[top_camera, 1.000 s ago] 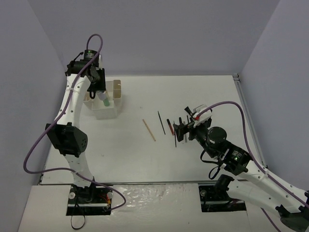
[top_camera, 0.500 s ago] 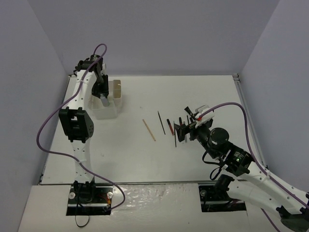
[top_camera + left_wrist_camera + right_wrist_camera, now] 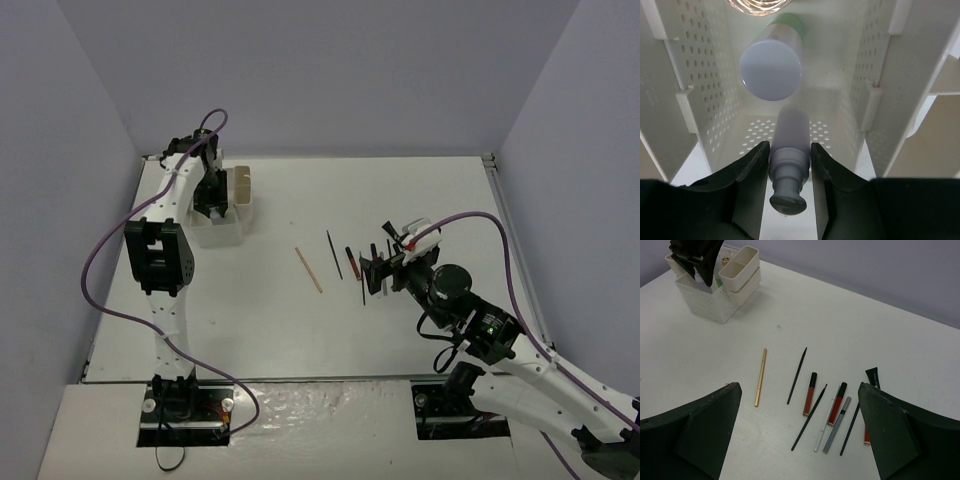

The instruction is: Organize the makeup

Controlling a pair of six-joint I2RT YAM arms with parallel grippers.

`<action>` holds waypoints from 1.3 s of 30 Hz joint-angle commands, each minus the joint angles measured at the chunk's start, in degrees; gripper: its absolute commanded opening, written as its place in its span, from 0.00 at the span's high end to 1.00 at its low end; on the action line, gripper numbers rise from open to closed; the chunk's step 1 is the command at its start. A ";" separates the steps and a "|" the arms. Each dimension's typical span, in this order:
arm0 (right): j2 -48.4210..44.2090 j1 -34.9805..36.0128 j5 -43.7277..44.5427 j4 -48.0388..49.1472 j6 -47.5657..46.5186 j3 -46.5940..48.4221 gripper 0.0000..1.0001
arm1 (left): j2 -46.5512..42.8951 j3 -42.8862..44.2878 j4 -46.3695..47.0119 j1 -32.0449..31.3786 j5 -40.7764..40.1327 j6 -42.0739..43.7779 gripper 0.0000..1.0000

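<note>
Here, the left gripper (image 3: 790, 162) is partly closed on the grey bottle (image 3: 789, 132), base pointing ahead, probably to seat it in the box (image 3: 695, 75) compartment beside the green bottle (image 3: 772, 67). The right gripper (image 3: 799, 427) hangs wide open and empty, with the pencils (image 3: 812, 392) lying below between its jaws.

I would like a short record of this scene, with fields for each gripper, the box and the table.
left gripper: shut on the grey bottle, inside the organizer box
right gripper: open, empty, above the table
same compartment: green bottle
lying loose: tan pencil, black brush, red tubes, others
</note>
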 commanded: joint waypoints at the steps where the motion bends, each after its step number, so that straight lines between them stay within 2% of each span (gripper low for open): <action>1: 0.86 -0.16 0.14 4.42 -0.06 -0.06 0.00 | -3.33 0.46 3.77 0.42 -1.36 0.43 0.99; 13: 0.61 -0.07 -0.19 4.51 -0.06 -0.31 0.00 | -3.03 -3.04 6.04 1.72 -0.52 0.25 0.91; 22: 0.49 -0.07 -0.46 4.56 -0.14 -0.37 0.00 | -2.44 -3.78 7.08 1.81 -0.06 0.45 0.73; 29: 0.44 -0.07 -0.58 4.52 -0.06 -0.24 0.00 | -2.79 -4.57 7.69 1.81 0.54 0.58 0.69; 39: -0.04 -0.10 -0.62 4.54 -0.14 -0.34 0.00 | -3.15 -4.53 6.97 2.08 0.98 0.71 0.47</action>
